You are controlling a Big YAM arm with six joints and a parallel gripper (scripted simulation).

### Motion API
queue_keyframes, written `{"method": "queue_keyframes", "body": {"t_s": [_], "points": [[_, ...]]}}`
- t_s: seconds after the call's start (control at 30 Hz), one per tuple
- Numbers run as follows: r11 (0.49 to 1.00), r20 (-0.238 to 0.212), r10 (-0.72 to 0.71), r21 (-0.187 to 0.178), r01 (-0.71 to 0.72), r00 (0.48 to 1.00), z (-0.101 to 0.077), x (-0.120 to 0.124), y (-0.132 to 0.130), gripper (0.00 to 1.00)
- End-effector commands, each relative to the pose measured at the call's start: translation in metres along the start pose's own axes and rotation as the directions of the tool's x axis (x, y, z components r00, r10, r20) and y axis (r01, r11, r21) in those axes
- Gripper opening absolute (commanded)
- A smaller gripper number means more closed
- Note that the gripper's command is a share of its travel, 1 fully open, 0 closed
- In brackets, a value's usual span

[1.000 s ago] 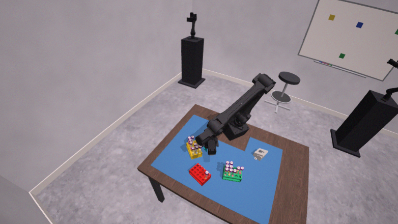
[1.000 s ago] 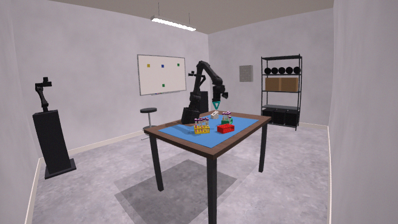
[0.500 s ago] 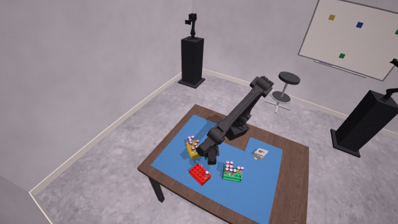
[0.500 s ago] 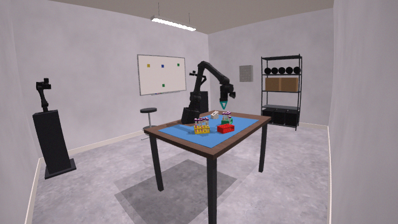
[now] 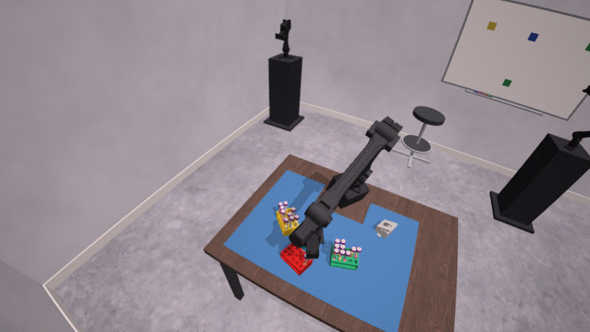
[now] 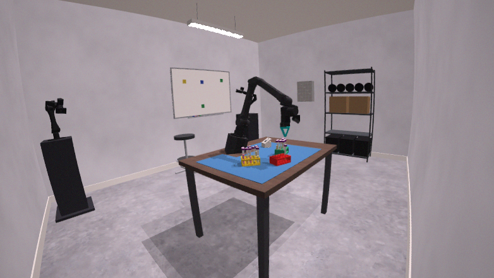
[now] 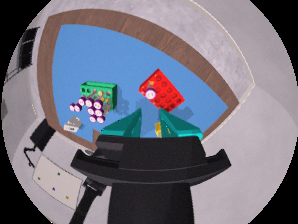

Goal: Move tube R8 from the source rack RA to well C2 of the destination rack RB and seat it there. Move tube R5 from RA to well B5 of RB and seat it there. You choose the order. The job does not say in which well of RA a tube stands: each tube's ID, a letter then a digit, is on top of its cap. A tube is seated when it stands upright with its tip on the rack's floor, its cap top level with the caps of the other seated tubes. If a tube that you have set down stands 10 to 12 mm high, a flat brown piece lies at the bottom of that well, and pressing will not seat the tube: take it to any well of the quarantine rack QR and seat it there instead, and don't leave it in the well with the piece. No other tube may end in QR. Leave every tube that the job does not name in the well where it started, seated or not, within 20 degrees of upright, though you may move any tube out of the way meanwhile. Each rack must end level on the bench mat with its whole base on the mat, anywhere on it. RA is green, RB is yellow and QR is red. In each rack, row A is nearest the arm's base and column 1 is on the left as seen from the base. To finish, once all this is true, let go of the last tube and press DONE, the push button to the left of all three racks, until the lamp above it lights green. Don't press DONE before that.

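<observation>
In red rack point(image 7: 166, 91), one tube point(image 7: 152, 95) (upright)

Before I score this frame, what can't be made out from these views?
- Cap IDs on the tubes in the green rack and the yellow rack: too small in every view.
- Part of the red rack: hidden by the gripper in the top view; the wrist view shows one cap in it, ID unreadable.
- DONE button box: lamp too small to judge.
- Well floors: not visible in any view.
</observation>
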State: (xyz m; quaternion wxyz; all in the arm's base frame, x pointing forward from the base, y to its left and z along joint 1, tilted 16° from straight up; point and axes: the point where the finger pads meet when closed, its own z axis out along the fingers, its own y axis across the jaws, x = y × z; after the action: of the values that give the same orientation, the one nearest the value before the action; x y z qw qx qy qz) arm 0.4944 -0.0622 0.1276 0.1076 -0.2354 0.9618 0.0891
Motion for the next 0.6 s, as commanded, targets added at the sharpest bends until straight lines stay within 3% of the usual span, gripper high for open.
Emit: {"method": "queue_keyframes", "body": {"t_s": [0.0,0.1,0.33,0.43,0.57], "points": [[0.999,-0.004,0.034,0.0,-0.034,0.999,0.003,0.004,-0.007,0.3],[0.999,0.037,0.025,0.033,-0.026,0.999,-0.021,-0.01,-0.014,0.3],[0.999,0.04,0.014,0.033,-0.015,0.999,-0.026,-0.008,-0.005,0.3],[1.0,0.006,0.02,0.006,-0.02,1.0,0.003,0.001,-0.003,0.3],[1.0,0.003,0.01,0.002,-0.01,1.0,0.013,-0.001,0.001,0.3]]}}
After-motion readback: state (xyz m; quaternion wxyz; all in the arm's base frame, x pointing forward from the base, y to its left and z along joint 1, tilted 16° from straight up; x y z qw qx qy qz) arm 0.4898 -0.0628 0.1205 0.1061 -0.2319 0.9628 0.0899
